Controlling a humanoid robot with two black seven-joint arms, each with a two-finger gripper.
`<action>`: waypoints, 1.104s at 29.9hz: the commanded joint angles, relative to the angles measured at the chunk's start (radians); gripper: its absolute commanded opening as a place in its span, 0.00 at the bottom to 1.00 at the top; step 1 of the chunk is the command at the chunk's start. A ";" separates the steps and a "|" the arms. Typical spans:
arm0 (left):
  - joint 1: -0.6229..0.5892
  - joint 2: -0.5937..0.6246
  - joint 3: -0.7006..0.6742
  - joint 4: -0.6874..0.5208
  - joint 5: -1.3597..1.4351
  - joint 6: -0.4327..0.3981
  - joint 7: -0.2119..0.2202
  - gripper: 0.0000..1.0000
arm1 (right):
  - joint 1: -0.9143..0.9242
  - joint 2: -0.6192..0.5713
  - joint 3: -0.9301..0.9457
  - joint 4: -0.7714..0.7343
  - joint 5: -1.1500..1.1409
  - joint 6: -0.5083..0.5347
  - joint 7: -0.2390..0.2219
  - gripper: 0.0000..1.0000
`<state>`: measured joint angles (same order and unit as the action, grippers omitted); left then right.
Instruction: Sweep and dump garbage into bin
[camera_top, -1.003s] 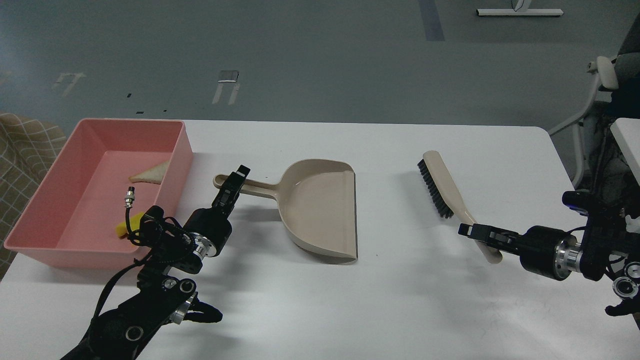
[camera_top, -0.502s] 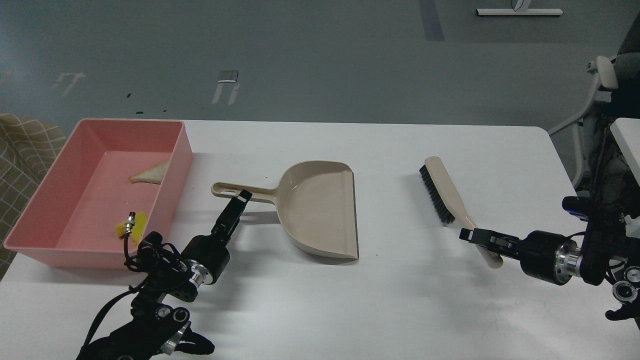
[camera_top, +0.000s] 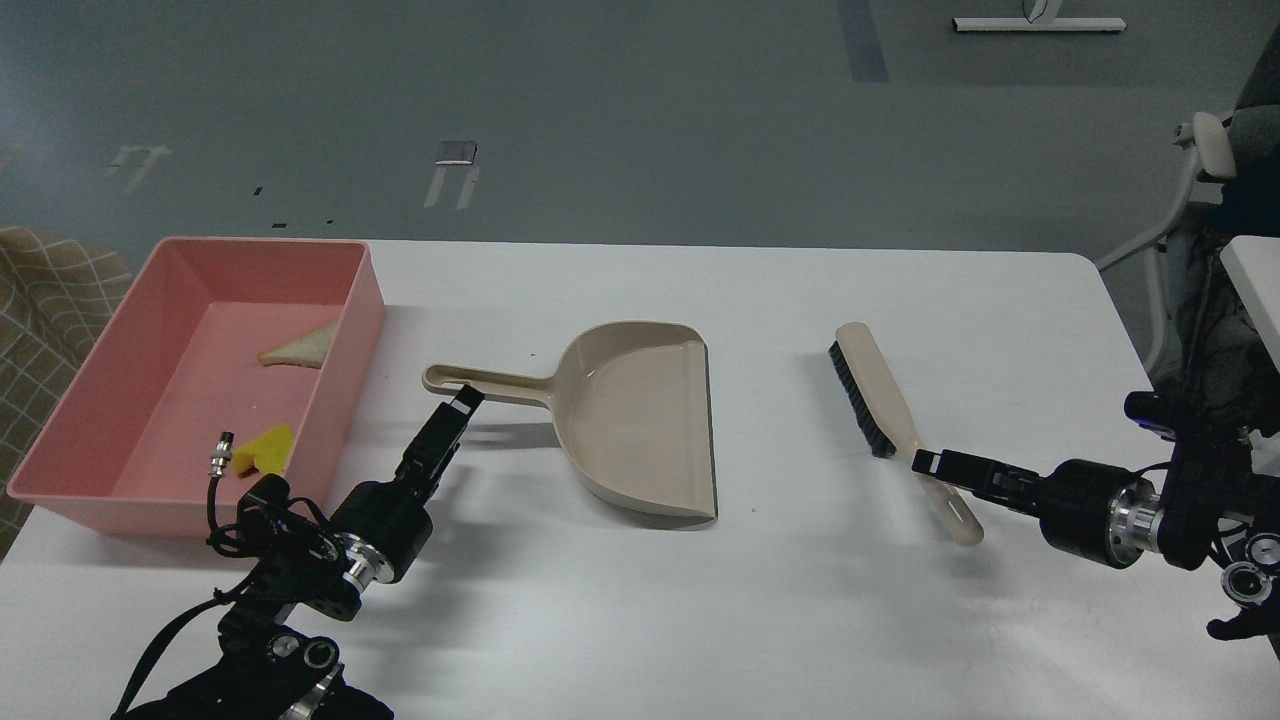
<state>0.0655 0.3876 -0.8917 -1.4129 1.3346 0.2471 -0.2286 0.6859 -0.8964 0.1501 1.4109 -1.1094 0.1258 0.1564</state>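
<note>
The salmon-pink bin (camera_top: 90, 370) stands at the table's left. In it lie the garbage pieces: the yellow sponge piece (camera_top: 268, 446) near the front and the pale bread slice (camera_top: 298, 348) further back. The beige dustpan (camera_top: 640, 420) lies empty mid-table, handle pointing left. My left gripper (camera_top: 464, 398) is just below that handle, apart from it, and holds nothing. My right gripper (camera_top: 928, 463) is open at the handle of the beige black-bristled brush (camera_top: 880, 390), which lies on the table on the right.
The white table (camera_top: 800, 600) ends at a rounded far-right corner. A chair (camera_top: 1205, 150) and a second white surface (camera_top: 1255, 280) stand off to the right. A checked fabric seat (camera_top: 40, 300) is beside the bin on the left.
My left gripper moved away from the dustpan handle and drew back toward me. The dustpan settled flat. My right gripper opened, and the brush shifted slightly left.
</note>
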 joint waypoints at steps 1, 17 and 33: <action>0.034 0.036 -0.004 -0.056 0.000 -0.014 0.000 0.99 | 0.001 -0.029 0.008 0.005 0.000 0.001 0.003 0.94; 0.059 0.218 -0.335 -0.347 -0.267 -0.311 0.005 0.99 | 0.003 -0.125 0.388 0.025 0.003 0.020 0.038 0.97; -0.657 0.113 -0.366 0.302 -0.511 -0.431 0.072 0.99 | 0.199 0.427 0.804 -0.644 0.020 0.044 0.201 0.97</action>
<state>-0.4938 0.5556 -1.2811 -1.2447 0.8249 -0.1689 -0.1564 0.8461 -0.5484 0.9260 0.8548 -1.1039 0.1707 0.3013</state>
